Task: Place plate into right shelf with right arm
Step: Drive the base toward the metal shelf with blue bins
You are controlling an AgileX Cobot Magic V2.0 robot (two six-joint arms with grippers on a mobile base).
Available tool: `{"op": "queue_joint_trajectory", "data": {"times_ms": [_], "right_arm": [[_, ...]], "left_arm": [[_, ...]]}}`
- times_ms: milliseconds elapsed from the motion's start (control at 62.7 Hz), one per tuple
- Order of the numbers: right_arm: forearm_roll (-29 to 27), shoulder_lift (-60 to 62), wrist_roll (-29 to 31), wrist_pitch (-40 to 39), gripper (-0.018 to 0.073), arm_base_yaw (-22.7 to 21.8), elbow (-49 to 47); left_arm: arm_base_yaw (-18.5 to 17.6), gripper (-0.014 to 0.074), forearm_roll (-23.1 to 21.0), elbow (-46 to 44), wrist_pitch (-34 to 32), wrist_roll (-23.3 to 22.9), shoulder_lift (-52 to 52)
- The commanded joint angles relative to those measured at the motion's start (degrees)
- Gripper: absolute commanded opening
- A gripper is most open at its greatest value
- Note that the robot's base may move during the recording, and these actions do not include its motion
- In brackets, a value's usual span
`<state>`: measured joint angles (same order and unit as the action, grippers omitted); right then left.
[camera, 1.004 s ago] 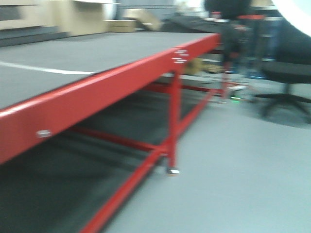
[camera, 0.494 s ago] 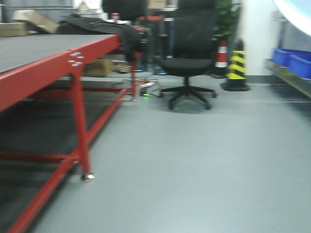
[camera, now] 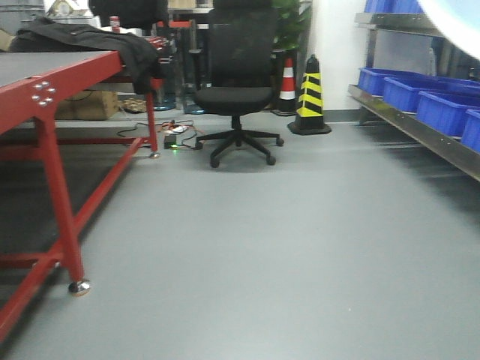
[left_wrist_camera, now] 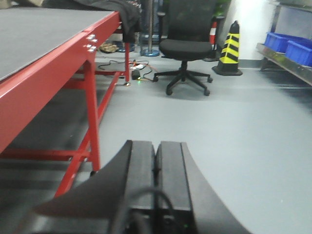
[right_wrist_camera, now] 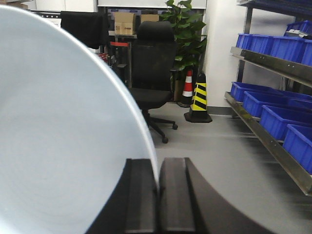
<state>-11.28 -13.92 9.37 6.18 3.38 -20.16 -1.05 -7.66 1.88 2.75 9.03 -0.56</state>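
Between the right fingers, the pinched plate, largely cut off; left fingers pressed together.

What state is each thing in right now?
plate, held upright on edge, not yet shelved
right gripper, shut on the plate's rim
left gripper, shut, empty
shelf, carrying blue bins, no plate seen on it
chair, upright, unoccupied
cone, upright
table, dark jacket draped over its far end
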Motion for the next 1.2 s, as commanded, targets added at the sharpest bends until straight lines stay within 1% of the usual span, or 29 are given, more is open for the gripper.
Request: {"op": "queue_joint_trajectory", "data": {"times_ms": [0, 1180], "right_arm": [[-0.24, -0.44, 0.23, -5.28, 0.0056, -0.19, -1.71], [-0.24, -0.44, 0.23, -5.28, 0.0056, -0.19, -1.71]], "left_arm": [[-0.11, -0.0128, -0.47, 0.59, -5.16, -0.40, -0.59], [-0.11, -0.0128, -0.47, 0.59, -5.16, -0.40, -0.59]]}}
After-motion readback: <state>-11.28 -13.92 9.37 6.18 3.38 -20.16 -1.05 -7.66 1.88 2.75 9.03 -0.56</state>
